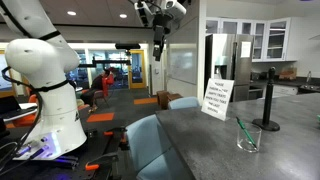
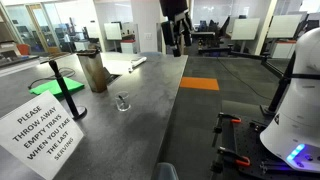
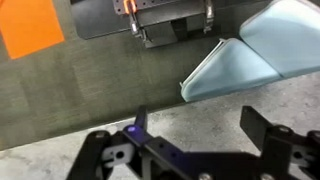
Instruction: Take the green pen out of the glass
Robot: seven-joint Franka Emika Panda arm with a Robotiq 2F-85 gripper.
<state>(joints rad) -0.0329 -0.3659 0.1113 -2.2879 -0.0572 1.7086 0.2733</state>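
The glass (image 1: 248, 139) is a small clear tumbler standing on the grey counter (image 1: 200, 145) near its front right. The thin green pen (image 1: 241, 127) leans in it, with its top sticking out to the left. In an exterior view the glass (image 2: 122, 102) stands mid-counter, and the pen is too small to make out there. My gripper (image 1: 160, 32) hangs high above the counter's far end, well away from the glass; it also shows in an exterior view (image 2: 177, 35). In the wrist view my gripper (image 3: 200, 135) is open and empty over the counter edge. Glass and pen are out of the wrist view.
A white paper sign (image 1: 217, 98) stands on the counter, also seen in an exterior view (image 2: 40, 130). A black post with a round base (image 1: 268, 102) stands behind the glass. A brown container (image 2: 93, 70) stands further along. Blue chairs (image 3: 255, 50) stand beside the counter edge.
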